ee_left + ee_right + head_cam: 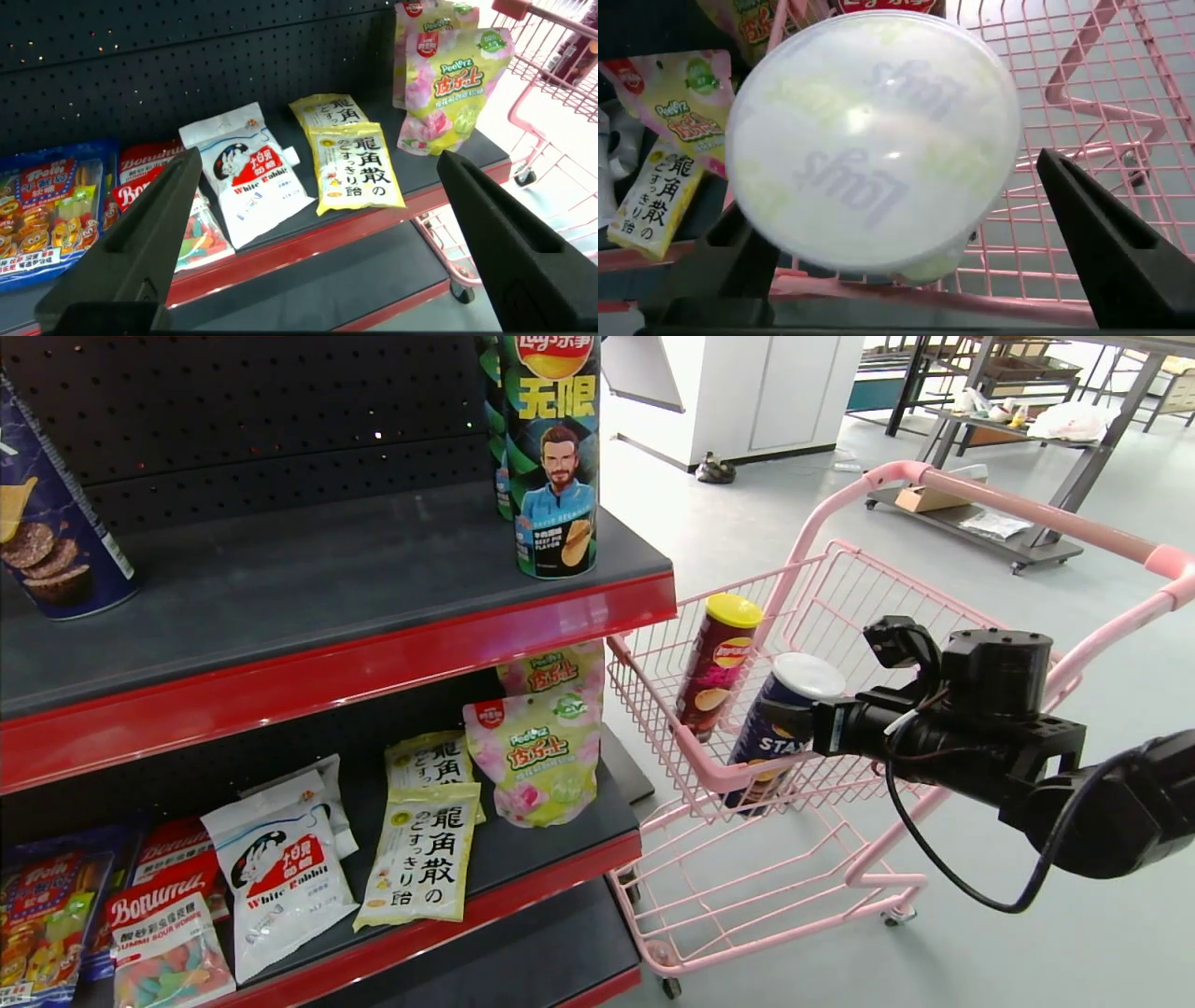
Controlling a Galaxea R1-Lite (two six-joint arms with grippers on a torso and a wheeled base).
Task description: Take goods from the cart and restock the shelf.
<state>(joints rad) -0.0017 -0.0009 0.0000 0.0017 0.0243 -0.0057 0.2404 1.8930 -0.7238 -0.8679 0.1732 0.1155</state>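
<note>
The right gripper is down inside the pink cart, with its two fingers on either side of the blue chip can. The can is standing upright in the basket, white lid up. From the wrist camera there's a sliver of space between the lid and one finger, so the jaws look spread around the can rather than clamped on it. The other side is hidden behind the lid, so it's hard to be sure.

A maroon can with a yellow lid leans in the basket just beside the blue one, nearer the shelf.

The left gripper hangs in front of the lower shelf, jaws wide apart and holding nothing. Under it lie a white candy bag and a couple of yellow bags (pink-and-green pouches stand at the cart end).

On the top shelf, a green can stands at the cart-side corner and a dark blue can is way off at the other end.
</note>
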